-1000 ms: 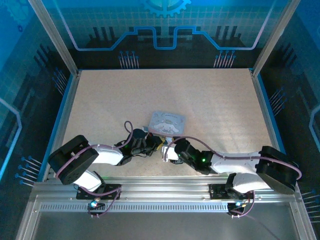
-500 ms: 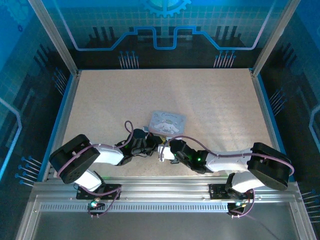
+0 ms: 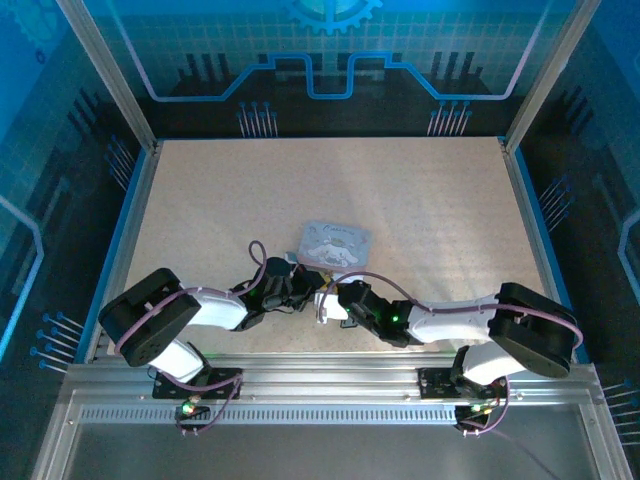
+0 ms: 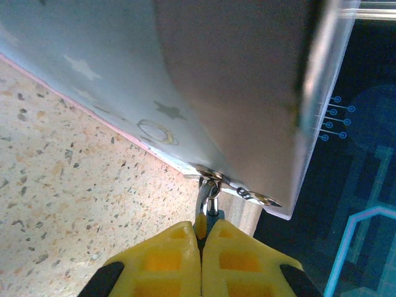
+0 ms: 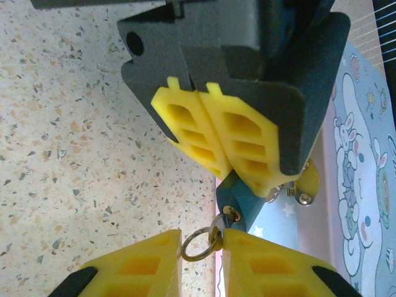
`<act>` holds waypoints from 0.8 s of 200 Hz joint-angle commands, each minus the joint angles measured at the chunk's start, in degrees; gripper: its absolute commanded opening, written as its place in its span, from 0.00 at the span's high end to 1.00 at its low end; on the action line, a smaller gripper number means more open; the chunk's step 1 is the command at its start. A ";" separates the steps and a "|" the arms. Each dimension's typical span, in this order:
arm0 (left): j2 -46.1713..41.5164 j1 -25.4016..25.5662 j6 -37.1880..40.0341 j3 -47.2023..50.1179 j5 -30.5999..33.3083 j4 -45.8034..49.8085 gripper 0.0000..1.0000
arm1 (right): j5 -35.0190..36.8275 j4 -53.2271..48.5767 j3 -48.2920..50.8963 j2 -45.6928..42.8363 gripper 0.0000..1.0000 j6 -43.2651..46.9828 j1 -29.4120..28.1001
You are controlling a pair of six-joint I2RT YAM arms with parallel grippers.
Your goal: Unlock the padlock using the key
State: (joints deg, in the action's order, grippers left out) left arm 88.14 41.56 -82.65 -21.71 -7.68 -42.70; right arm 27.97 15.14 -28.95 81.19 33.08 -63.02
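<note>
Padlock [image 5: 238, 201] pinched in left pincer [image 4: 201, 234] beside tin [image 3: 335, 243].

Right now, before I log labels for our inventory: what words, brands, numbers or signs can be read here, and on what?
No readable text anywhere.
Tin: long-eared cartoon figure and stars, no legible lettering; its lid print is too small to read in the top view.
Padlock: no marking legible.
Back wall: gear and circuit-line graphics, no words.
</note>
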 commanded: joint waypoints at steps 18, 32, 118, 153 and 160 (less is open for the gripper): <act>0.29 -0.05 -0.74 -1.03 -1.45 -3.07 0.94 | 2.86 3.47 -2.34 1.73 0.82 -0.30 -0.61; 0.27 -0.07 -0.68 -1.00 -1.43 -3.15 0.94 | 3.27 3.97 -2.41 1.87 0.83 -0.48 -0.61; 0.13 -0.05 -0.80 -0.64 -1.46 -3.54 0.94 | 1.05 4.82 -3.05 0.99 0.99 -5.44 0.66; 0.20 -0.04 -0.84 -0.61 -1.34 -3.55 0.94 | 0.56 4.82 -2.61 0.23 1.00 -9.32 1.13; 0.23 -0.07 -0.80 -0.61 -1.28 -3.59 0.94 | 0.59 4.74 -2.52 -0.04 1.00 -10.50 1.23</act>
State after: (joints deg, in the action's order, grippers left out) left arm 88.16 41.25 -82.72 -21.71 -7.22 -42.76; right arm 29.41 16.75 -29.98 82.61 27.73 -62.65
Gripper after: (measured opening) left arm 0.062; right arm 0.051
